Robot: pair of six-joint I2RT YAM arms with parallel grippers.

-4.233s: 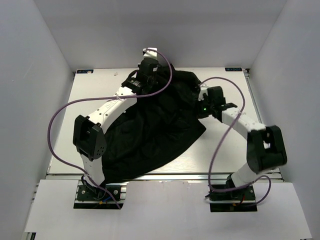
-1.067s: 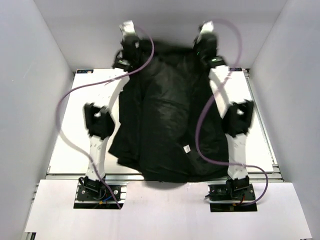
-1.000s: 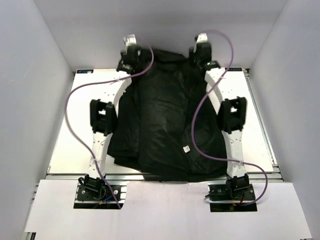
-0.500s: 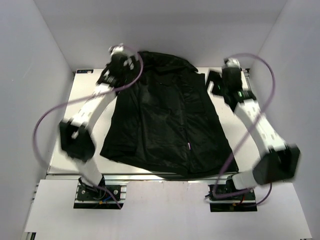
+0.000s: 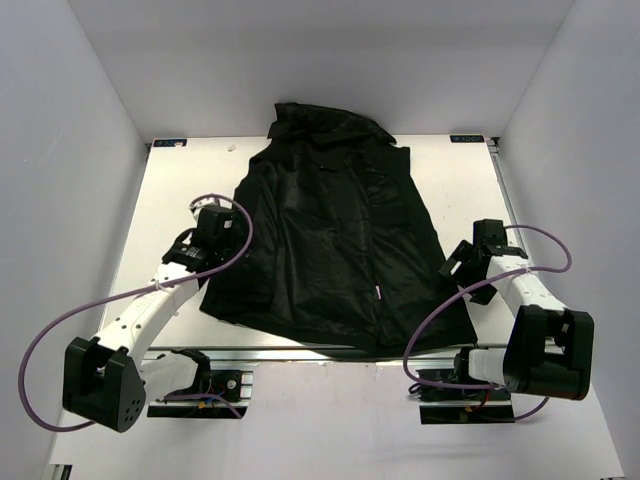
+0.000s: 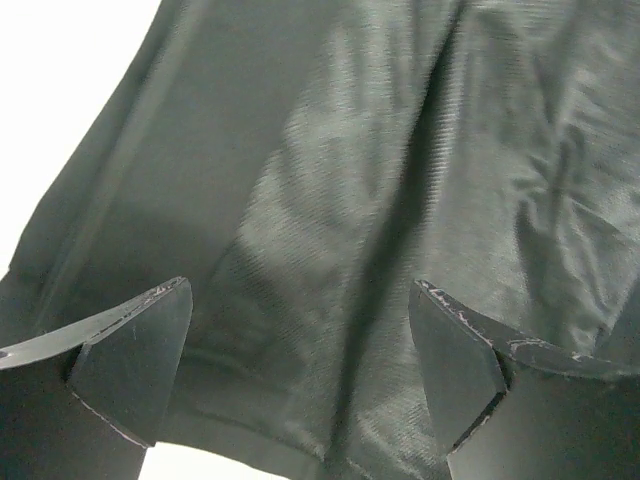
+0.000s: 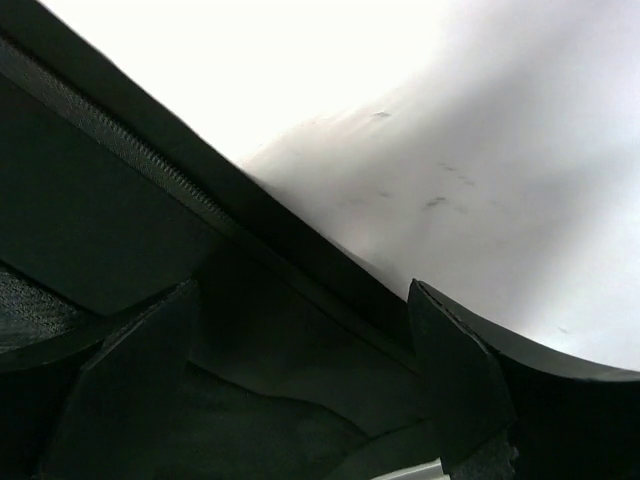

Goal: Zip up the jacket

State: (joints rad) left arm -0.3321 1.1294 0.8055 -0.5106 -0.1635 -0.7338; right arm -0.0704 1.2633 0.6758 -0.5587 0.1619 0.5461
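White tabletop (image 5: pixel 150 220) carrying the black jacket (image 5: pixel 330 230), spread flat at centre, with its hood (image 5: pixel 325 118) at the far edge and its hem toward the arms. At the jacket's left side is the left hand (image 5: pixel 197 250); the wrist view shows its 2 fingers (image 6: pixel 130 350) set wide apart above wrinkled fabric, gripping nothing. Just beside the jacket's right edge is the right hand (image 5: pixel 465 265), likewise wide open and empty, over a strip of zipper teeth (image 7: pixel 150 155) and bare tabletop. A small pale tag (image 5: pixel 378 292) shows near the hem.
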